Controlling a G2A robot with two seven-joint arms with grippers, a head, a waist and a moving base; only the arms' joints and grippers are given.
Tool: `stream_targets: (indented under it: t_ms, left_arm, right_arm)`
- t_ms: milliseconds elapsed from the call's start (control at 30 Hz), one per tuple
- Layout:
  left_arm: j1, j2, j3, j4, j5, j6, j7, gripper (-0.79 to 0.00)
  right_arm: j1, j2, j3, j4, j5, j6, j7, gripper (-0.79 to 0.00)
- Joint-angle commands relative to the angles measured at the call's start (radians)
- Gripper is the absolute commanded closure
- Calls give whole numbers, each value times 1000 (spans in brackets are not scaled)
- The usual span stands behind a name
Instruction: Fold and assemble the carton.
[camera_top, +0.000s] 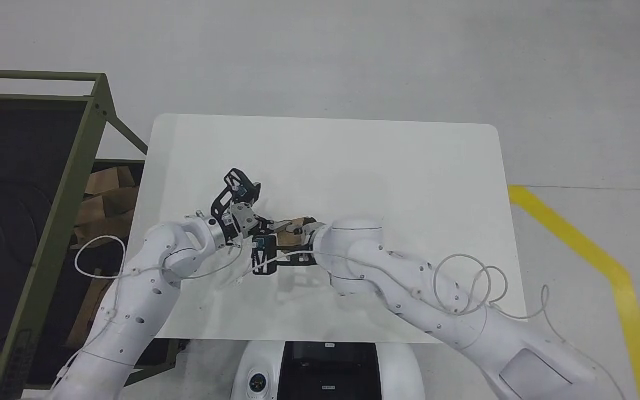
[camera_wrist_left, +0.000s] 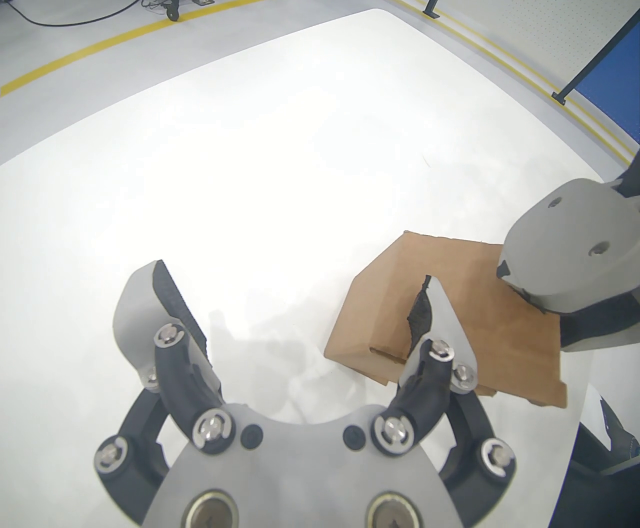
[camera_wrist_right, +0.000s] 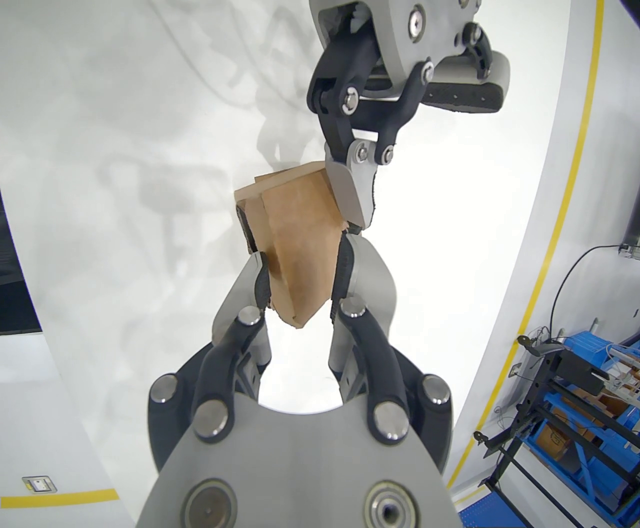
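Left gripper (camera_wrist_left: 295, 290) jaws spread wide; right gripper (camera_wrist_right: 302, 265) jaws clamped narrow (one left finger (camera_wrist_right: 356, 192) just beside right's tip).

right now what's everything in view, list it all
carton: one, brown, partly folded, over the table's near middle
table: one, white, under both arms
frame: one, olive green, left of the table
cardboard pieces: several, brown, inside the frame
floor tape: yellow, on the floor right of the table
crates: several, blue, past the table
right gripper: one, grey and black, fingers shut on the carton
left gripper: one, grey and black, open, one of its fingers against the carton
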Motion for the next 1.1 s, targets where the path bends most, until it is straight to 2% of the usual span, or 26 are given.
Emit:
stream_targets:
  t_ms: [0, 1067]
  left_arm:
    - [-2, 0, 2, 2, 1, -3, -1, -785]
    - [-17, -2, 15, 17, 4, -9, -7, -785]
  right_arm:
    - [1, -2, -2, 5, -1, 5, 1, -246]
    - [-20, -16, 6, 34, -40, 36, -24, -246]
